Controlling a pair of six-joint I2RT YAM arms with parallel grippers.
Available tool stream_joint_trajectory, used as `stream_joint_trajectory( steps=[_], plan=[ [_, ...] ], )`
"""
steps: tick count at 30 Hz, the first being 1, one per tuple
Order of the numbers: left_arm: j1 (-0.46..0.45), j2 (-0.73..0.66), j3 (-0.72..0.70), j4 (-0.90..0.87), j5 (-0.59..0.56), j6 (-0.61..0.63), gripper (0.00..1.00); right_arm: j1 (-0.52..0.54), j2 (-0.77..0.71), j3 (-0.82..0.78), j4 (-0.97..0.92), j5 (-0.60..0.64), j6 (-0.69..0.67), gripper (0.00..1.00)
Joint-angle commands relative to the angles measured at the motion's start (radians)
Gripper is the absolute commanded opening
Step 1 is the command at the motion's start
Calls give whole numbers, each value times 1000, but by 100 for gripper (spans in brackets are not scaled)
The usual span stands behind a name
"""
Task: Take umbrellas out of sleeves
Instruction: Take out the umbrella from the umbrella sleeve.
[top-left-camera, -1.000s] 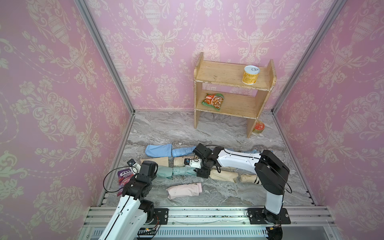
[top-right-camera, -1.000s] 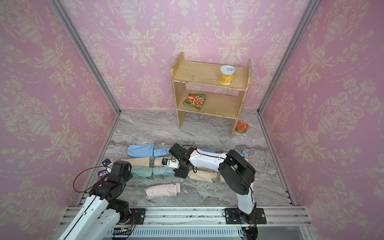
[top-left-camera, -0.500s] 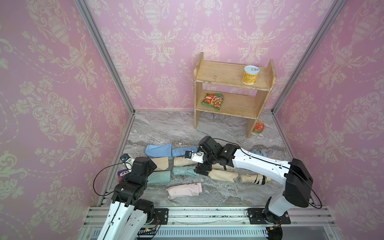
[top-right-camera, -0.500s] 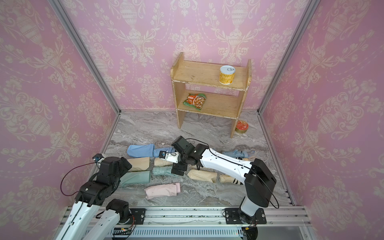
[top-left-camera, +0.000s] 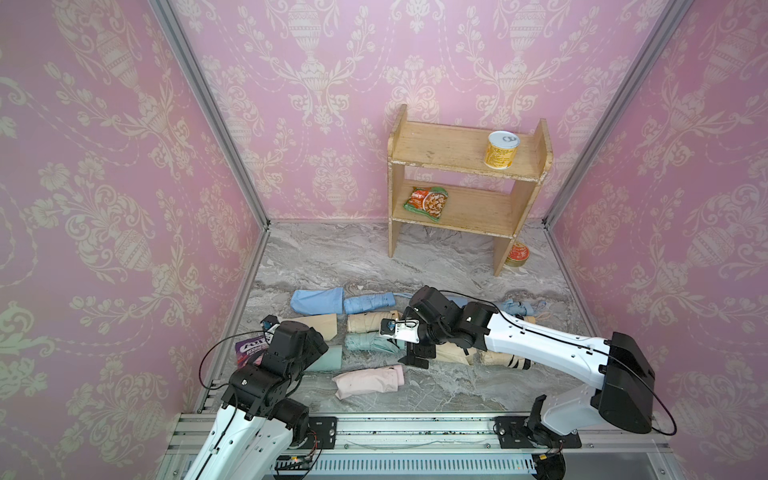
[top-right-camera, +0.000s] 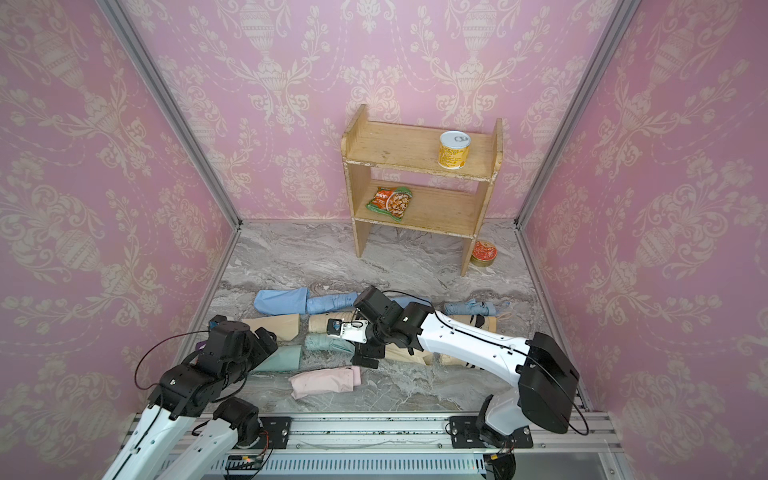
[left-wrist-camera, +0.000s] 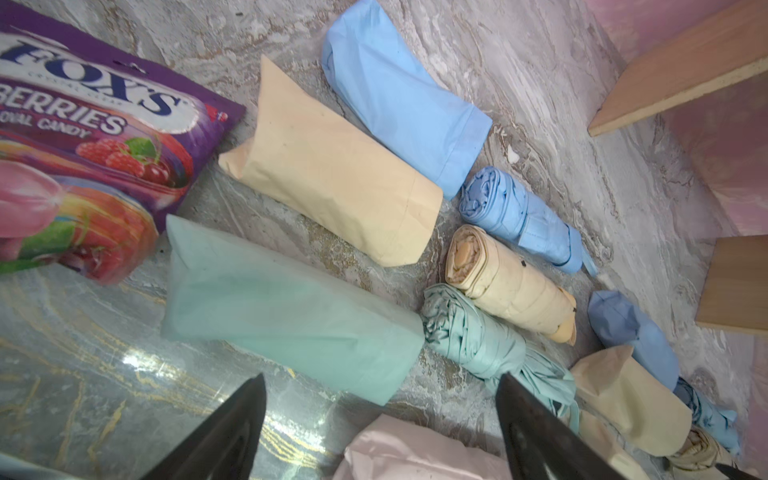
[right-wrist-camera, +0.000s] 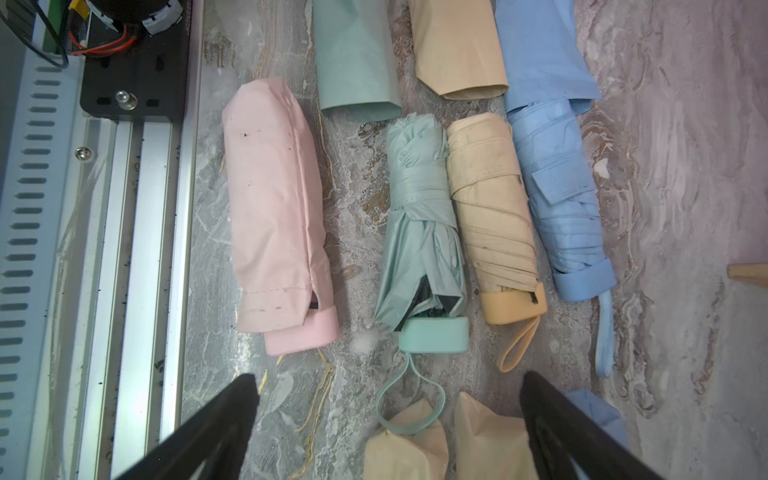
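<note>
The mint umbrella (right-wrist-camera: 419, 224) lies bare on the marble, its tip just beyond the mouth of the empty mint sleeve (left-wrist-camera: 291, 316). A cream umbrella (right-wrist-camera: 490, 216) and a light blue umbrella (right-wrist-camera: 561, 199) lie beside it, with their empty sleeves (left-wrist-camera: 332, 174) (left-wrist-camera: 403, 95) lined up behind. A pink umbrella's handle (right-wrist-camera: 303, 332) pokes out of the pink sleeve (top-left-camera: 368, 380). My right gripper (right-wrist-camera: 388, 378) hangs open over the mint wrist loop and holds nothing. My left gripper (left-wrist-camera: 380, 376) is open above the gap between the mint and pink sleeves.
A purple candy bag (left-wrist-camera: 83, 137) lies by the left wall. More cream and blue bundles (top-left-camera: 498, 357) lie under my right arm. The wooden shelf (top-left-camera: 457, 212) at the back holds a can and a snack pack. A red tin (top-left-camera: 517, 254) sits by its leg. The metal rail (right-wrist-camera: 137, 249) runs along the front.
Both grippers have opened wider and drawn back. The mint umbrella was already out of the mint sleeve a second ago. My right arm has swung out to the right.
</note>
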Motion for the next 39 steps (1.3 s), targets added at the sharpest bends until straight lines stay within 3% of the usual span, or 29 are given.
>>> stream_joint_trajectory(
  steps=[1, 7, 18, 28, 39],
  plan=[
    [-62, -17, -22, -97, 36, -101, 85, 14, -25, -25, 5, -21, 36, 100],
    [-130, -5, -83, -84, 88, -168, 80, 35, -4, -40, 5, -24, 38, 100],
    [-168, 8, -187, 51, 190, -248, 65, 51, 35, -58, 46, -18, 60, 100],
    [-179, 49, -222, 85, 254, -265, 64, 61, 85, -64, 69, -5, 61, 97],
    [-181, 60, -266, 144, 285, -280, 44, 63, 105, -64, 61, 1, 49, 97]
  ],
)
